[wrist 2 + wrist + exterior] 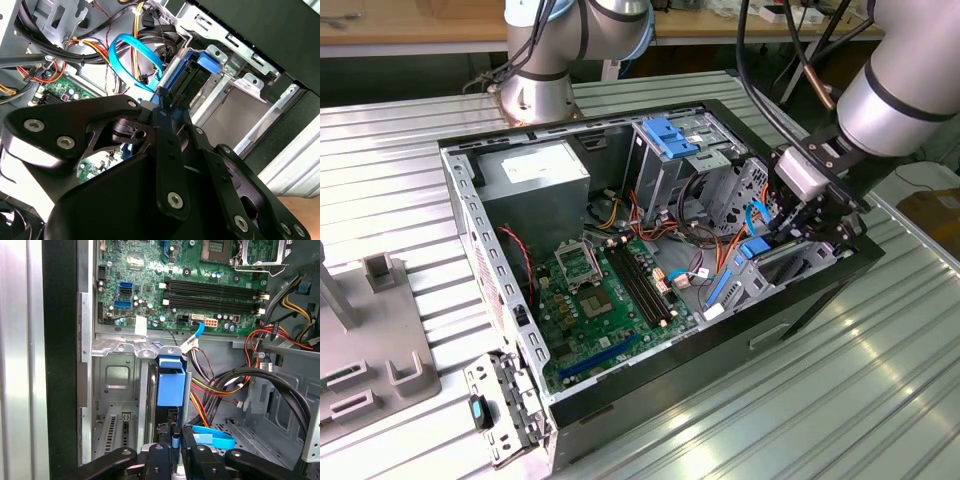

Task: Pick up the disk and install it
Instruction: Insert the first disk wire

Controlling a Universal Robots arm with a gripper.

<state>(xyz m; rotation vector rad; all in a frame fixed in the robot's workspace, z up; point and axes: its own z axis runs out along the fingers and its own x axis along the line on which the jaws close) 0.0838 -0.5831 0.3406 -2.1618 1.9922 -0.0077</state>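
A silvery metal table (880, 400) with long parallel ribs spreads across most of the exterior view. Bright light glares off the ribs at the lower right of the frame, and the left side looks duller. A pale wooden workbench (410, 20) runs along the top edge, with a dark shadowed gap (400, 75) beneath it. At the left edge, a grey fixture plate (370, 350) with small upright brackets lies on the table.

Exterior view high, angled down into the open computer case (470, 230), both wrist views close behind the gripper (174, 436), sharing the disk (170, 385) and motherboard (200, 285)
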